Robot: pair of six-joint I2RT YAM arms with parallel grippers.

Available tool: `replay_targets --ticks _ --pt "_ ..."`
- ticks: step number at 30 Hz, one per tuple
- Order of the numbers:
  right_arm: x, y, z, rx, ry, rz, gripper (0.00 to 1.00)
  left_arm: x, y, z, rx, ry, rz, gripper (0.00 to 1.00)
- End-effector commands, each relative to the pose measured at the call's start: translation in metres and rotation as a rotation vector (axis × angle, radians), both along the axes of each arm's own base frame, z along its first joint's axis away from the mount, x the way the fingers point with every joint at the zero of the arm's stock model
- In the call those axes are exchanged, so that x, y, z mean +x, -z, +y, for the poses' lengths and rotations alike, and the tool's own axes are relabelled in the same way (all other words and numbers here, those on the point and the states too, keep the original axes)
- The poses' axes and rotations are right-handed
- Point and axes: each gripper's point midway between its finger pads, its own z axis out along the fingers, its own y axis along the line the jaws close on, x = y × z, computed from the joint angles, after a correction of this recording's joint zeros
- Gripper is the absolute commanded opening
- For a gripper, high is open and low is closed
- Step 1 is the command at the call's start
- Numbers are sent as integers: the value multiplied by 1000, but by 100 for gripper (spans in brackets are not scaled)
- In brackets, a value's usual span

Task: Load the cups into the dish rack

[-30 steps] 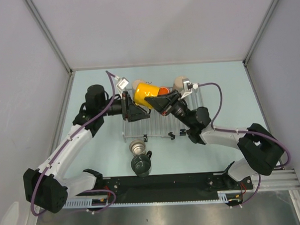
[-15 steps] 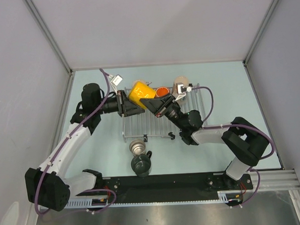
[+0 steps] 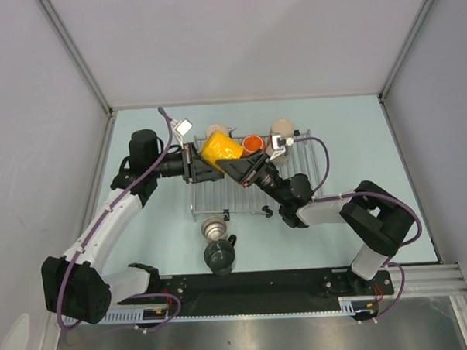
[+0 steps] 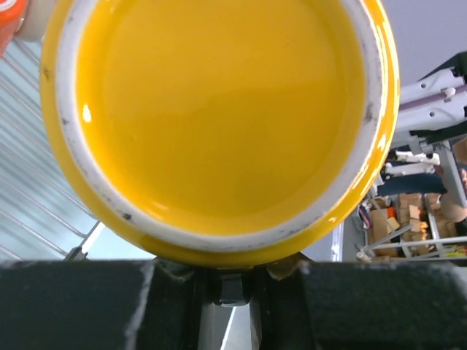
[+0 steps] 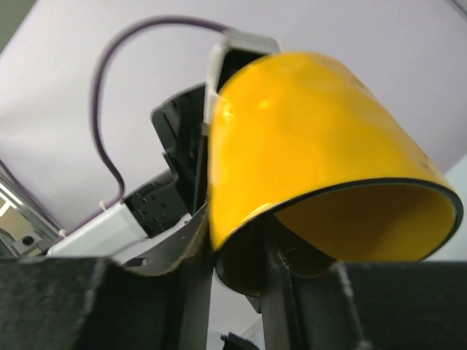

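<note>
The yellow mug point(image 3: 221, 151) hangs tilted over the dish rack point(image 3: 236, 202), between both sets of fingers. The left gripper point(image 4: 228, 275) is clamped onto it beside its base, with the arm reaching in from the left and the wrist level. The right gripper point(image 5: 237, 251) straddles the rim with one finger inside; whether it pinches cannot be told. Its forearm stretches leftward across the rack.

Your yellow mug point(image 3: 221, 151) has turned and dropped closer to the dish rack point(image 3: 219, 199), near its far left corner. That uncovers more of the orange mug point(image 3: 251, 143). Your left gripper point(image 3: 208, 164) has closed against the mug's base end. Your right gripper point(image 3: 233, 164), with the rim between its fingers, has followed toward the worktop's left edge, its elbow folding inward.
</note>
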Motion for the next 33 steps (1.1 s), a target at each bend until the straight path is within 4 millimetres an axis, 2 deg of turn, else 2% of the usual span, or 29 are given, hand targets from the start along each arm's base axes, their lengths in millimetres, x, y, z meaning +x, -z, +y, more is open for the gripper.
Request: replay_targets --ticks 1,3,7,8,13,14,16,18,19,20,21,22,23,25,26,28,29,30,31,33 --pt "-94 39 27 -109 -381 -32 36 3 -70 -13 -63 59 -449 0" --pt "-92 32 20 -104 -375 -51 45 6 -66 -11 -43 54 -440 0" --pt "-84 34 8 -111 -355 -39 56 7 -66 -1 -32 36 -441 0" --pt "-83 36 6 -114 -353 -35 66 7 -67 1 -33 34 -447 1" --pt "-83 52 -13 -147 -318 -3 87 10 -78 13 -24 -4 -488 0" --pt "-85 54 -16 -152 -316 2 97 10 -79 15 -22 -8 -491 0" --pt "-87 61 -19 -184 -311 13 100 14 -81 17 -4 -31 -506 0" --pt "-90 78 -20 -247 -315 51 100 17 -79 17 13 -45 -505 0" --pt "-93 73 -24 -248 -314 39 100 23 -74 18 53 -65 -524 0" --pt "-93 81 -29 -287 -301 47 100 22 -67 11 78 -49 -515 0" --pt "-93 78 -33 -297 -292 42 99 25 -52 8 126 -34 -496 1" --pt "-100 52 -45 -269 -272 -20 100 30 -41 6 162 -47 -485 0" --pt "-95 59 -45 -347 -238 -10 100 27 -32 -2 182 -27 -475 0" --pt "-96 37 -53 -408 -181 -66 100 33 -14 -8 230 -23 -472 0" --pt "-101 11 -62 -453 -119 -127 100 36 -7 -13 264 -36 -471 0" --pt "-107 -17 -77 -469 -58 -174 100 47 7 -18 322 -46 -476 0" --pt "-109 -27 -92 -498 3 -189 100 50 16 -22 361 -54 -468 0" --pt "-109 -45 -101 -489 47 -203 100 52 18 -26 373 -46 -476 0" --pt "-101 -52 -110 -496 118 -193 100 57 32 -31 401 -37 -448 0" --pt "-97 -51 -124 -527 184 -186 100 56 41 -43 435 -17 -447 0"
